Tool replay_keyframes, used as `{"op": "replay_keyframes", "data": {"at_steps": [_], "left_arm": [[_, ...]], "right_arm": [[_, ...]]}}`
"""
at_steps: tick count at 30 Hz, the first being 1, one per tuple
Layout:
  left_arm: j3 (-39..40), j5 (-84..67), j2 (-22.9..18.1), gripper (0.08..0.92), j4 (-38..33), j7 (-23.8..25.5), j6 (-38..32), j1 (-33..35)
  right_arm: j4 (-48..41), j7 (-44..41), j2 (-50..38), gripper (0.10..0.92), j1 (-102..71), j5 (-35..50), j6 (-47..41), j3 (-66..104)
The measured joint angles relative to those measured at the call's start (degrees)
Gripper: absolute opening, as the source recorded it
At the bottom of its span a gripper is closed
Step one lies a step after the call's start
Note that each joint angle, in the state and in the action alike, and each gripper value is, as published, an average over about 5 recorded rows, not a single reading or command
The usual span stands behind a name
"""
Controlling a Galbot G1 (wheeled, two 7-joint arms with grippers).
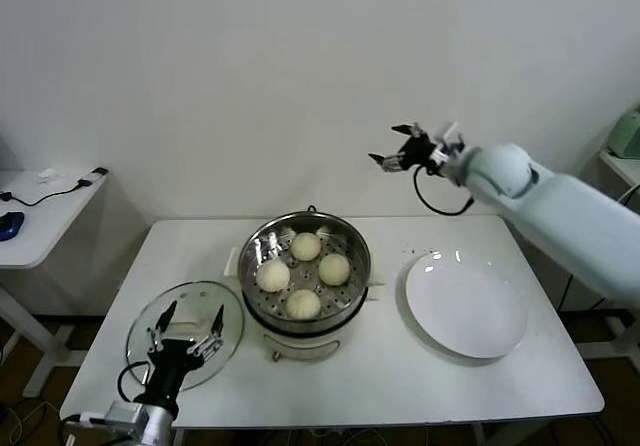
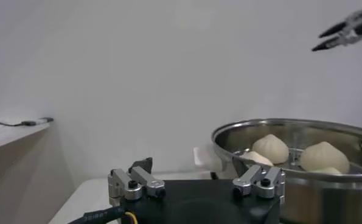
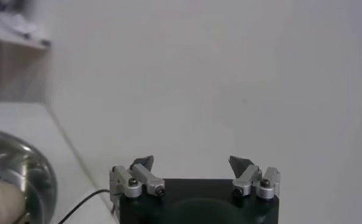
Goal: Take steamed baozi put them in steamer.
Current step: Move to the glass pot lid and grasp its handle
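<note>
My white table (image 1: 500,386) carries three things directly. Centre, toward 12 o'clock: the steamer (image 1: 305,311) on its white base, standing upright (four steamed baozi (image 1: 303,273) sit in its perforated tray, not on the table itself). At 9 o'clock of the steamer, just beside it: the round glass lid (image 1: 185,331), lying flat near the front edge. At 3 o'clock of the steamer, near but apart: a flat white plate (image 1: 466,306), nothing on it. A second, smaller white table (image 1: 40,221) stands well apart at 9 o'clock.

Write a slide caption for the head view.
Four baozi in the steamer, plate empty, both grippers open.
</note>
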Motion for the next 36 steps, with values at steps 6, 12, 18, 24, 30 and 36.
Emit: {"op": "replay_keyframes", "data": {"at_steps": [6,12,18,24,30,36], "left_arm": [[-0.1,0.1,0.9,0.823,3.1,0.1,-2.6,-1.6],[-0.2,1.2,1.6,0.823,5.9,-0.9,-5.2,-2.7],[-0.7,5.5,2.6,0.823,8.6,-3.2,-8.3,-3.3],[-1.6,17.3,3.6,0.823,11.5,-9.5,-10.6,-3.6],[-1.7,34.4,5.6,0.823,14.5,-16.7,-9.9,-3.2],[-0.7,51.4,7.4,0.823,19.0,-21.6,-7.3,-3.7]], "right_arm": [[4.4,2.7,1.5,0.823,-22.9,-4.8,4.8,22.9],[6.5,4.3,7.3,0.823,-43.8,-9.4,11.5,41.7],[7.9,4.5,14.1,0.823,-59.5,-13.5,16.9,52.4],[9.1,4.7,20.1,0.823,-70.9,-16.5,19.8,57.4],[9.8,5.0,23.5,0.823,-77.3,-18.7,21.0,60.0],[10.3,5.3,25.9,0.823,-80.1,-20.5,20.8,61.0]]}}
